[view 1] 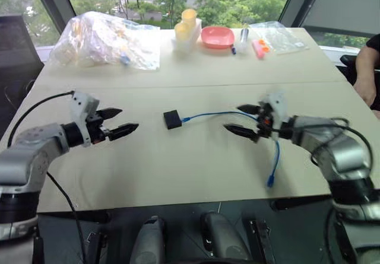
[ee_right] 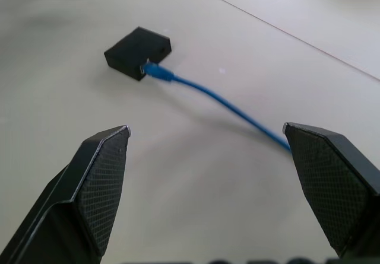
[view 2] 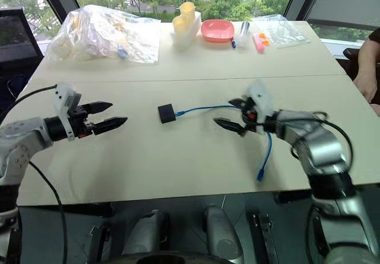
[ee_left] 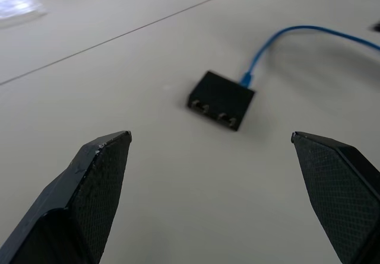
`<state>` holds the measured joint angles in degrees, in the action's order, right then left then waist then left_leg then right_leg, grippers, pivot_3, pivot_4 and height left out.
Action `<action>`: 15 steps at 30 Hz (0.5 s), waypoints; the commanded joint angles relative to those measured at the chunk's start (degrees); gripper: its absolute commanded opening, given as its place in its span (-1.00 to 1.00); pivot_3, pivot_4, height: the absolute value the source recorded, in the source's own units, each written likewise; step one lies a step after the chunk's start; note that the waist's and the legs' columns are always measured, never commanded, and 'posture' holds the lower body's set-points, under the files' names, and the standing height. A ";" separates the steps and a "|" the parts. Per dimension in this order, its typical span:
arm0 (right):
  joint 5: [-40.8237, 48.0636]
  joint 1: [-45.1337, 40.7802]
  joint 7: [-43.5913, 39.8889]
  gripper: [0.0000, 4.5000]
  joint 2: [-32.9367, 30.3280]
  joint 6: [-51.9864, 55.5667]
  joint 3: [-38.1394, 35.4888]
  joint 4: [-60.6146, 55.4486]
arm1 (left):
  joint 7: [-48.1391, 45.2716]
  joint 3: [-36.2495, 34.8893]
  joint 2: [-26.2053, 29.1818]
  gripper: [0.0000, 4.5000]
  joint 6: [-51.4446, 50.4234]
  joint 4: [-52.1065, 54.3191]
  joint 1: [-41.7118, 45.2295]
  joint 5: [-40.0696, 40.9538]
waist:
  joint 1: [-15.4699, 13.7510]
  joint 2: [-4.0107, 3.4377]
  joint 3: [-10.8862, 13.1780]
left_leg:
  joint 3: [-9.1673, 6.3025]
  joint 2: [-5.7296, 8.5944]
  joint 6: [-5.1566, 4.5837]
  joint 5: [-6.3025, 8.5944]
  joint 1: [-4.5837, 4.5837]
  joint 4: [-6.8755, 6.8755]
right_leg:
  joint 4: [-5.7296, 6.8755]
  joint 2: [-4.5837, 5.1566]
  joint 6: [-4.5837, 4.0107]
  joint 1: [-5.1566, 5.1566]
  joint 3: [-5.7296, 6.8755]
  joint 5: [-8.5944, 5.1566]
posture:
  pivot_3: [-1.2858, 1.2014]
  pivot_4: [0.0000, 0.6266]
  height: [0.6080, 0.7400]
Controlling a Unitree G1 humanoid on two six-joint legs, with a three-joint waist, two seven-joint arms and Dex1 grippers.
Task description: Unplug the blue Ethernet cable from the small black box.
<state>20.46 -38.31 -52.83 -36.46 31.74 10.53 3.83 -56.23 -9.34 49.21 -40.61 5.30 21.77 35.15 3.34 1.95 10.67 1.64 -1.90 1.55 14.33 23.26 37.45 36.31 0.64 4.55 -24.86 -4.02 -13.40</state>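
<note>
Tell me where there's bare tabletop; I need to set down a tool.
Bare: the near strip in front of the black box, between the grippers. Crowded: the far edge, with plastic bags, pink bowl and cups.

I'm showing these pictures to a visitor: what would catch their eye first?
Mid-table, the blue Ethernet cable is plugged into the small black box. The open left gripper and open right gripper flank them, touching neither. A pink bowl sits at the far edge.

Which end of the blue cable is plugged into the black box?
The end of the blue Ethernet cable nearer the left tool sits in the small black box. The other end lies loose near the table's front edge.
</note>
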 commanded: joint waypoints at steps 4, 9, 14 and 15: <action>-10.41 -20.63 -14.38 0.92 11.84 -15.29 8.95 37.01 | -11.26 4.11 5.56 0.99 1.58 -6.23 6.20 -1.77 | 0.54 0.00 0.00 | -0.05 0.01 0.00 0.00 0.08 -0.19 | 0.04 -0.01 0.26 -0.12 0.04 0.09 | 0.03 -0.52 0.93; -17.43 -31.32 -16.36 0.92 19.94 -26.44 9.69 61.88 | -9.14 0.44 4.80 0.99 0.53 -6.80 7.40 -0.65 | 0.66 0.00 0.01 | -0.07 0.02 0.00 0.00 0.36 -0.26 | 0.06 0.09 0.31 -0.40 0.09 0.10 | 0.03 -0.52 0.93; -22.46 -33.41 -13.70 0.92 25.06 -30.27 9.23 70.65 | -5.21 -3.34 3.41 0.99 -1.95 -0.01 0.27 1.41 | 0.79 0.00 0.01 | -0.07 0.01 0.02 0.01 0.35 -0.35 | 0.09 0.23 0.32 -0.45 0.09 0.10 | 0.03 -0.52 0.93; -23.21 -33.46 -13.29 0.92 25.70 -30.25 8.90 71.39 | -4.46 -3.92 3.15 0.99 -2.30 1.15 -0.99 1.66 | 0.82 0.00 0.00 | -0.08 -0.03 0.02 0.01 0.32 -0.34 | 0.14 0.26 0.32 -0.46 0.08 0.10 | 0.03 -0.52 0.93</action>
<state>-1.25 -70.95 -66.65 -11.90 1.93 19.97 74.08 -61.80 -10.87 52.36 -42.40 3.31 21.09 35.64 4.15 1.95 10.67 1.55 -1.94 1.58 14.34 23.53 37.11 36.53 0.92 4.87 -25.31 -3.95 -13.30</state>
